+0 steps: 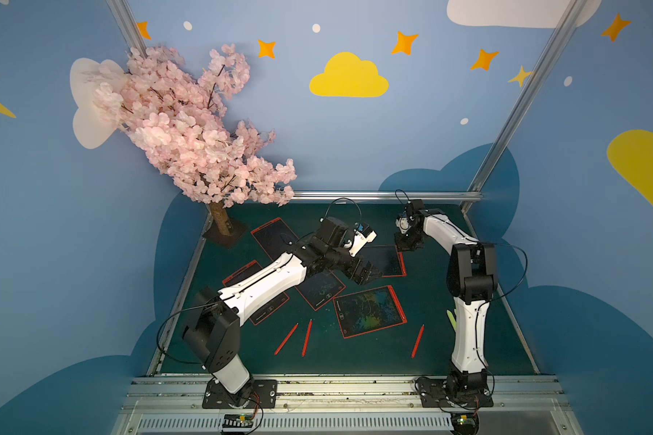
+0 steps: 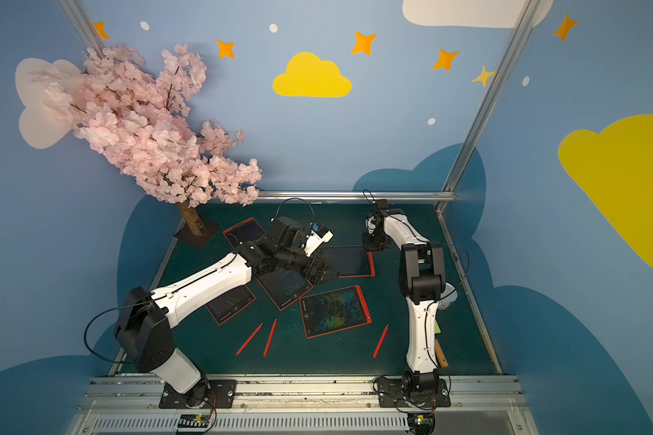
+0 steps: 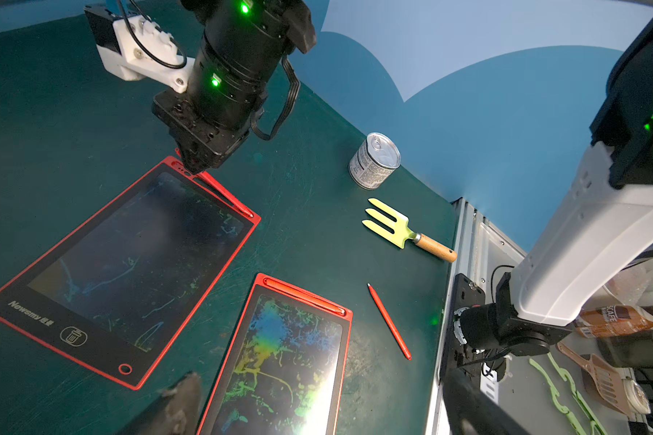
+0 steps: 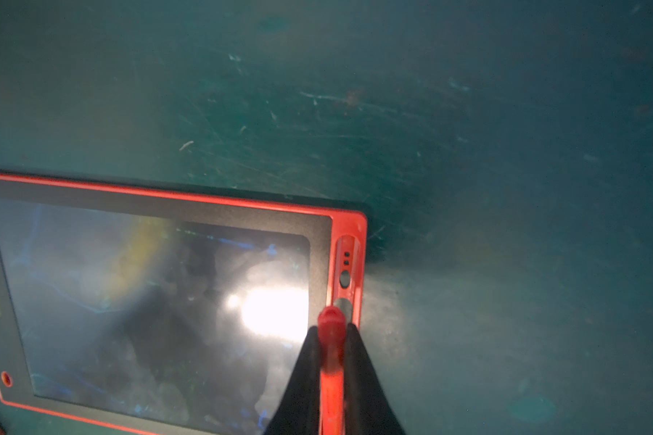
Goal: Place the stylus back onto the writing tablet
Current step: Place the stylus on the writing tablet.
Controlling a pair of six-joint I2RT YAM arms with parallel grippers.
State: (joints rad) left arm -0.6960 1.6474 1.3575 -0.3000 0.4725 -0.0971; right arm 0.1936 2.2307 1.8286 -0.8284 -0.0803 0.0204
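Right hand [image 4: 331,333] is clenching the red stylus [image 4: 331,391], holding it lengthwise over the holder groove [image 4: 345,263] along the red edge of the writing tablet [image 4: 129,214], apparently lining it up to press in. Left hand [image 1: 367,274] is hovering released just beside that tablet.

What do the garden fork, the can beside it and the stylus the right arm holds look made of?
Garden fork: matte pale-green head, probably painted metal; tan handle looks like wood. Can: bright metal, judging by the reflective pull-tab lid, with a printed label. Stylus: smooth red plastic, seemingly.
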